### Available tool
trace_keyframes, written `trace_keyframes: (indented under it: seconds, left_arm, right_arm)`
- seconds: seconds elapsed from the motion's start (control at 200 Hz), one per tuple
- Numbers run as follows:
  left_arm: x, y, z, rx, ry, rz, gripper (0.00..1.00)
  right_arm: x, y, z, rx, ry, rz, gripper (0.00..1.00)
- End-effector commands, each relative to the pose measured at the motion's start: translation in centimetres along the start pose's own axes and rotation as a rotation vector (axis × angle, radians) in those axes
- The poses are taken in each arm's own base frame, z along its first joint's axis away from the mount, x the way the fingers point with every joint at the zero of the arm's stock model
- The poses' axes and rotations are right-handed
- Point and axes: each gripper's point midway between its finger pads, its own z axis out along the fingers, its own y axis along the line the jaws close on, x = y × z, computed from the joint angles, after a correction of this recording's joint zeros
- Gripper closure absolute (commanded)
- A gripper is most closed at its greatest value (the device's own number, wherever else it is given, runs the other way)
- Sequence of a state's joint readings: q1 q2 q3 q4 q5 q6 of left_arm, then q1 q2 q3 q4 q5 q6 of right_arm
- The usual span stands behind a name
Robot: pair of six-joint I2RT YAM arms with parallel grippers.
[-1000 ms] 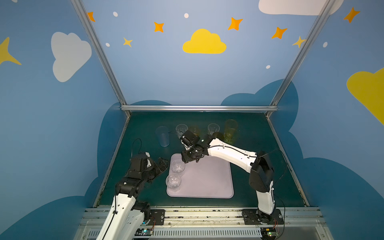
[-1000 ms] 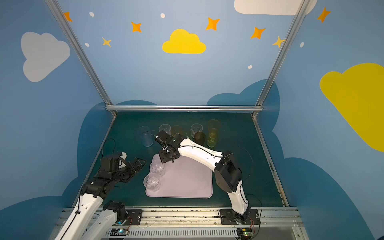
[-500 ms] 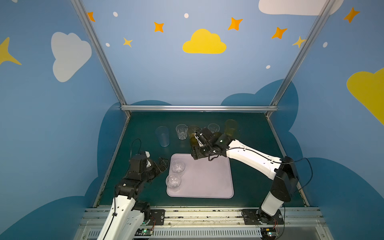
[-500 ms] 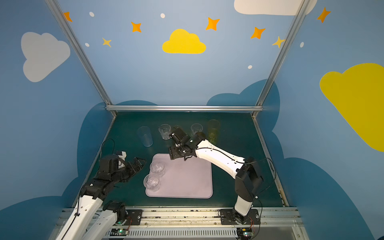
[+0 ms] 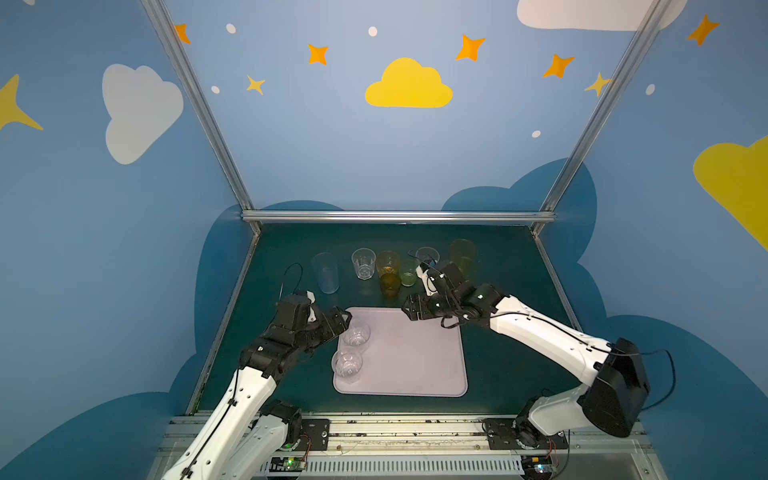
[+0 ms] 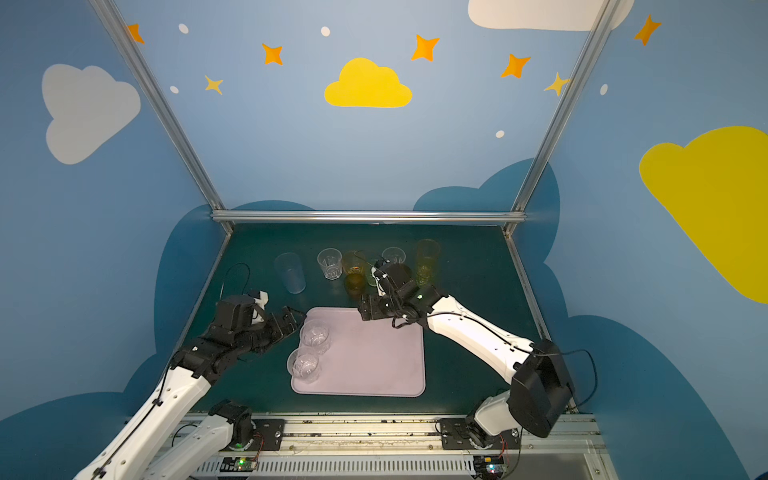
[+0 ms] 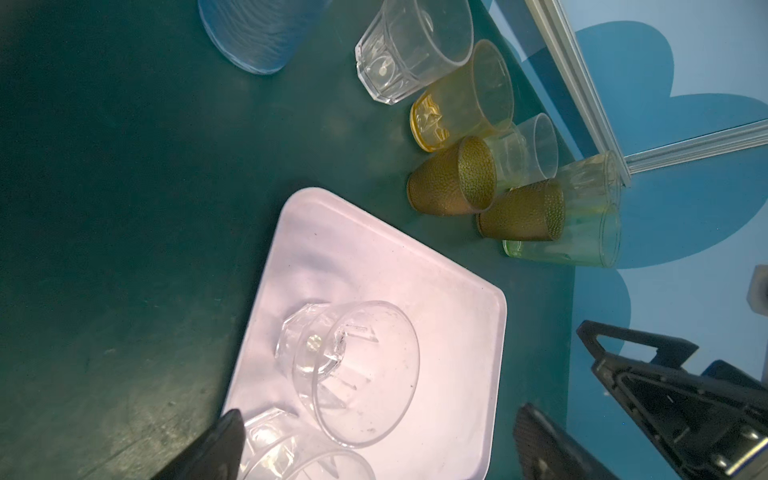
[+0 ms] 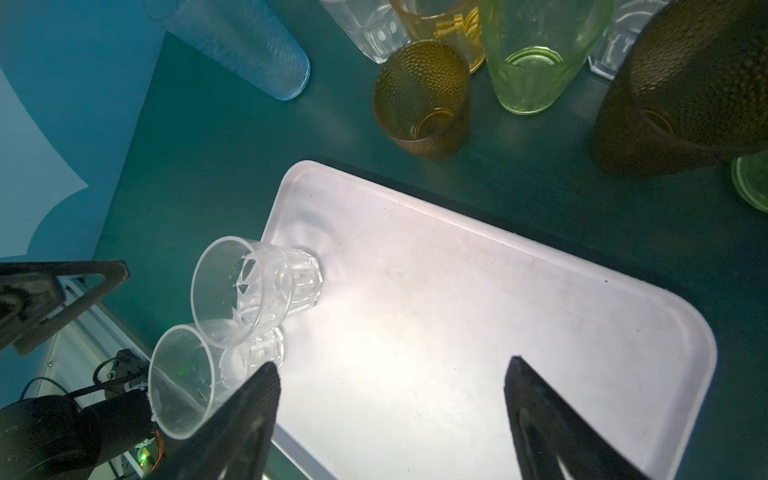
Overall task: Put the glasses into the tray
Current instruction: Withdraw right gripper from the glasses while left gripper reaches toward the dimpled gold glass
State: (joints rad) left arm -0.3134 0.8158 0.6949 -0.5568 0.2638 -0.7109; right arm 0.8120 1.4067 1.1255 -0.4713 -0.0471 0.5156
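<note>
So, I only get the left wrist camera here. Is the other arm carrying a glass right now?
Observer: No. Its own camera shows the right gripper wide open and holding nothing, above the tray.
Operator: My picture cuts the tray off. How many glasses are on it?
Observer: A top view shows just two, upright along its left edge: the far clear glass and the near clear glass.
Operator: And the blue one I only half see?
Observer: The pale blue glass is a tall one, upright on the table, left of the others.
</note>
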Motion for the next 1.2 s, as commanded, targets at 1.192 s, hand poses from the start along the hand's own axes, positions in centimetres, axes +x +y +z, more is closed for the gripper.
trace_keyframes:
  seconds: [1.192]
  left_arm:
    - [-3.4,-10.0,12.1,-0.194,0.174,0.338,0.0]
  right_arm:
    - [2.8,-7.3,-6.7,-0.081,-0.244,0.226,0.13]
